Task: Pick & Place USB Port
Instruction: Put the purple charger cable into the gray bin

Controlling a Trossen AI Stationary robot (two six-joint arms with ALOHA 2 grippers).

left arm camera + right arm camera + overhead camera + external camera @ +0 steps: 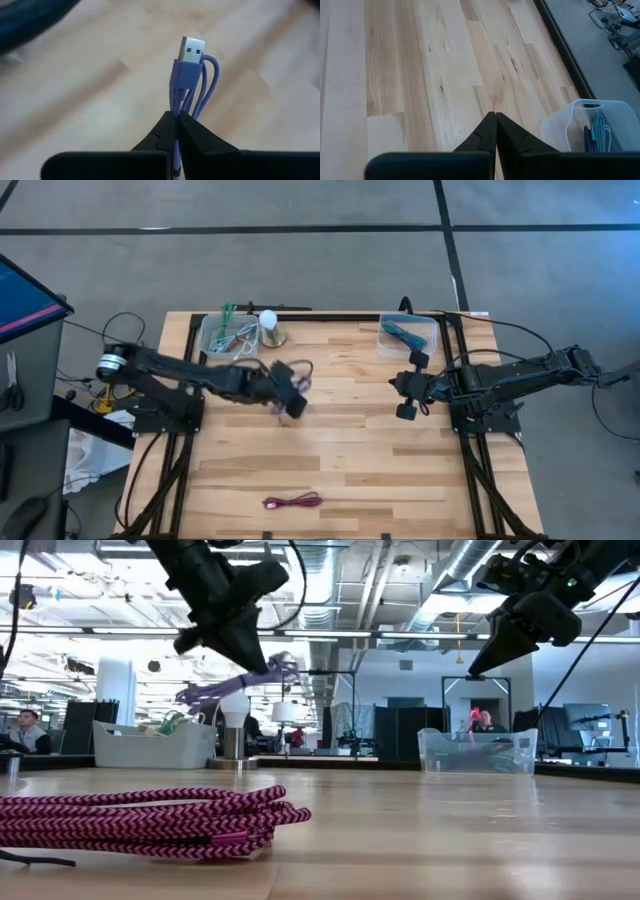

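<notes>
Purple USB cable [192, 80] sits pinched between the left gripper [176, 122] fingers, jaws closed tight on the looped cord, metal USB-A plug sticking out past the fingertips. Cable is lifted clear of the wooden table [340, 450], hanging over its middle-left part; in the low view the loops trail beside the left gripper [250, 655] well above the surface. From above, left gripper [292, 402] is left of table centre with the purple cable [285, 405] at its tip.

Nearest the front edge: a coiled pink-and-black braided cable [292, 502], lying flat, well apart from both arms, same coil big in the low view [150, 822].

Right gripper [408, 395] hovers over the right-middle of the table, fingers closed together, holding nothing; the right wrist view shows the tips [495, 120] meeting over bare wood.

Far edge: left clear bin [228, 332] with mixed green and other cables, a white bulb-shaped lamp [269, 327] just beside it, right clear bin [408, 335] holding blue cables. Nothing lies between the left gripper and the bins.

Room beyond: people seated at desks, monitors. No readable writing or brands anywhere.
</notes>
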